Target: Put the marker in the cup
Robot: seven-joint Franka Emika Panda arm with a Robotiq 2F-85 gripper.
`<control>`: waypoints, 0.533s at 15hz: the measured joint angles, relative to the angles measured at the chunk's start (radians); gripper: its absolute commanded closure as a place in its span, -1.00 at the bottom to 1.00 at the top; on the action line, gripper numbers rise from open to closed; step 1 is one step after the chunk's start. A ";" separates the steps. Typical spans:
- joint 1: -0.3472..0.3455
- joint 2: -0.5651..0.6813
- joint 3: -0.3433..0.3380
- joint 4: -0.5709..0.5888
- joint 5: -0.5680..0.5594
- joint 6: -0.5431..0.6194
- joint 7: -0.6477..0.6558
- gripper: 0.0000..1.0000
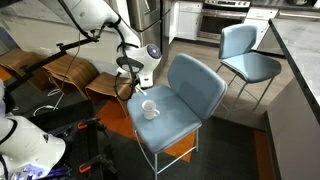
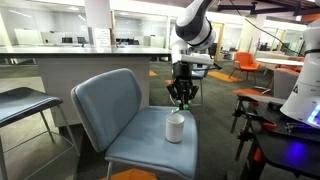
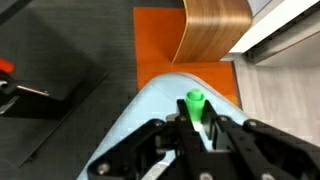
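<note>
One marker [image 3: 194,101], green-capped, is gripped in the closed claw [image 2: 181,99], which is held higher than, and near, the white cup [image 2: 176,127] standing on the blue chair [image 2: 145,148]

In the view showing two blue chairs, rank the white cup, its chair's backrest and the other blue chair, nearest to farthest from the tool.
From the tool, shut on the marker:
1. cup, on the seat right by the tool.
2. backrest, across the seat beyond the cup.
3. other blue chair, farther back beside the counter.
</note>
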 measured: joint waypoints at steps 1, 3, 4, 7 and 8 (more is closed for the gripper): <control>-0.009 -0.010 -0.006 -0.020 0.024 -0.001 -0.023 0.90; -0.022 -0.023 -0.021 -0.052 0.060 -0.003 -0.060 0.90; -0.027 -0.025 -0.029 -0.063 0.076 -0.003 -0.078 0.90; -0.039 -0.017 -0.057 -0.075 0.115 -0.003 -0.121 0.90; -0.043 -0.009 -0.066 -0.075 0.128 -0.003 -0.132 0.90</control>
